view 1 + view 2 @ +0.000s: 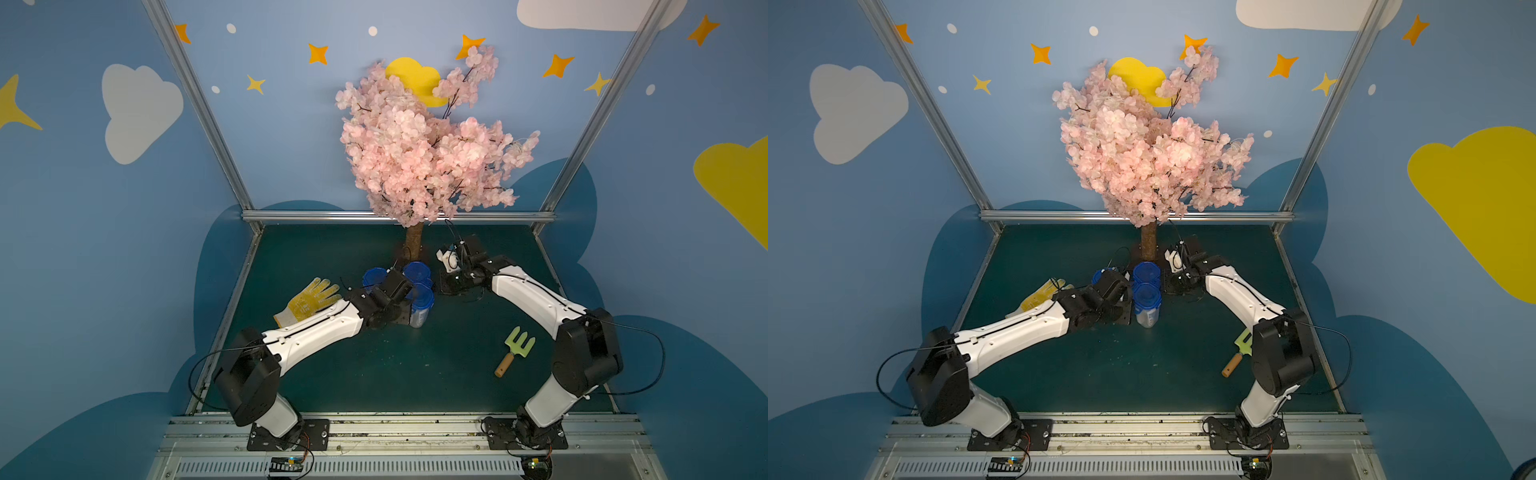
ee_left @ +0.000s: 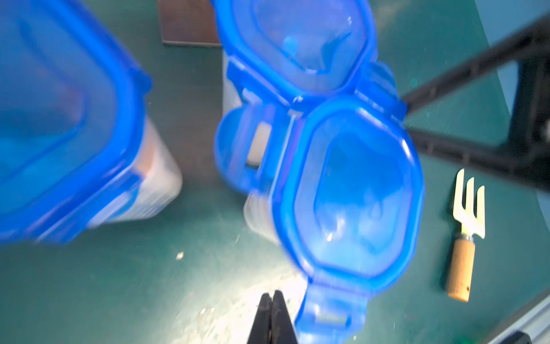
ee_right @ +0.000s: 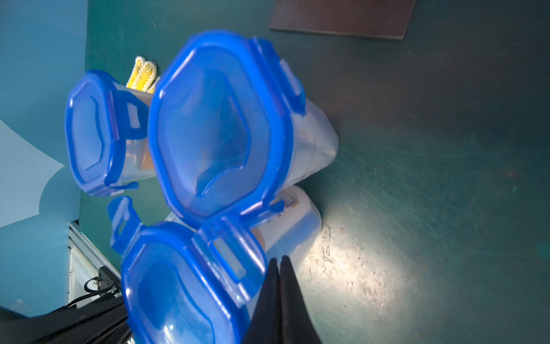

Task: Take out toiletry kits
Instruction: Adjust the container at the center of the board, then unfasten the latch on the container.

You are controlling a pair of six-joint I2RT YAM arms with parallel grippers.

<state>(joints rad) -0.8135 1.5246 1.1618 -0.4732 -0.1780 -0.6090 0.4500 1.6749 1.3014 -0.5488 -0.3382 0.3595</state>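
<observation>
Just in front of the tree trunk (image 1: 414, 241), three clear jars (image 1: 1147, 313) stand clustered with their blue clip lids (image 3: 220, 131) on. The toiletry kits (image 3: 287, 202) show only as blurred white-and-orange shapes through the jar walls. The left gripper (image 2: 272, 297) and the right gripper (image 3: 279, 262) hover beside those jars, near the trunk, each pinched closed on nothing.

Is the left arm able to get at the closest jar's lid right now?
Probably yes: the left gripper, shut, is right beside that lid, nothing between them.
</observation>
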